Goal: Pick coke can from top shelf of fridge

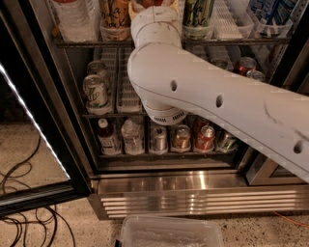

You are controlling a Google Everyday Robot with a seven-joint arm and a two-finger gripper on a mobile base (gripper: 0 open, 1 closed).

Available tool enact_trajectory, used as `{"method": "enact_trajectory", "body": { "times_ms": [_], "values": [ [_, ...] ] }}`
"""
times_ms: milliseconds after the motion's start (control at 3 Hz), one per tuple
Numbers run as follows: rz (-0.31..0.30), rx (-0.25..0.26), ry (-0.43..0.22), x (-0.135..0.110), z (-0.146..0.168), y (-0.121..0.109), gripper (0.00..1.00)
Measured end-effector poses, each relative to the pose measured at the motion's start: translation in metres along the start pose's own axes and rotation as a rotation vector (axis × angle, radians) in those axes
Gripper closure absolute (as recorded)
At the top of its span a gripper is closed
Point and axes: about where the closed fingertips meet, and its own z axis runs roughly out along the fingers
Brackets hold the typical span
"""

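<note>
My white arm [193, 91] reaches from the right up into the open fridge [193, 193]. Its wrist [155, 24] crosses the top shelf [82, 42], a dark wire rack with white lane dividers [227, 19]. My gripper is at the top edge of the camera view, beyond the wrist, and only partly shows. On the top shelf a tall gold can [115, 14] stands left of the wrist and a tall green-and-white can [198, 12] right of it. The coke can is hidden behind the arm or out of view.
The black-framed glass door [43, 125] stands open at the left. The middle rack holds short green-and-white cans [95, 91] and red cans [245, 65]. The bottom rack holds small bottles [107, 137] and short cans [204, 137]. A clear plastic bin [169, 234] and cables [24, 193] lie on the floor.
</note>
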Motion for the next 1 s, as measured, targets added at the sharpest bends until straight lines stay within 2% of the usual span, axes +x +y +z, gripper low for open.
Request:
{"method": "enact_trajectory", "body": {
  "times_ms": [333,667,1000],
  "values": [
    [0.002,0.002,0.001,0.0016,0.0011,-0.0004,0.39],
    [-0.001,0.009,0.003,0.0037,0.0015,-0.0015,0.58],
    [-0.001,0.009,0.003,0.0037,0.0015,-0.0015,0.81]
  ]
}}
